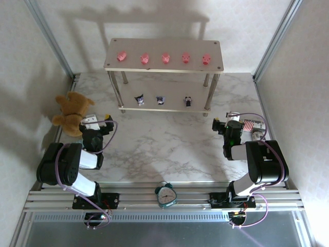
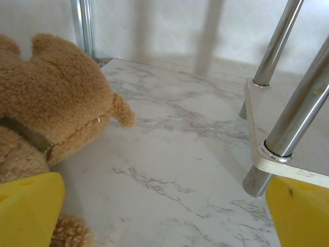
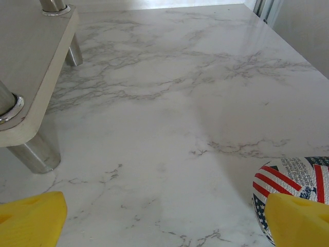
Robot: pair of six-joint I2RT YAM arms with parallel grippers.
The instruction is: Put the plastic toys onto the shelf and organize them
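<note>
1. From above, I saw the shelf (image 1: 154,66) at the back of the desk (image 1: 164,149). Five pink pigs (image 1: 165,57) stood in one even row on its top board. Three dark figures (image 1: 161,100) stood in a row on the lower board. I think they were sorted that way on purpose, one kind to a board, so the job looked done. The left tool (image 1: 105,123) sat low by the teddy bear (image 1: 72,110). The right tool (image 1: 220,126) sat low by a flag-striped thing (image 1: 253,125). Both were apart from the shelf, likely so they would not bump the toys. A small clock (image 1: 166,195) stood at the near edge.

2. From the left wrist, the left tool (image 2: 164,213) had its yellow fingers (image 2: 28,206) spread wide, with nothing between them. The teddy bear (image 2: 56,103) lay just beside one finger. A corner of the shelf (image 2: 288,128) and its shiny legs stood near the other.

3. From the right wrist, the right tool (image 3: 164,221) was spread wide and empty too. A corner of the shelf (image 3: 31,62) was off to one side. The flag-striped thing (image 3: 288,175) lay just beside one finger. Bare desk (image 3: 169,103) lay in front.
</note>
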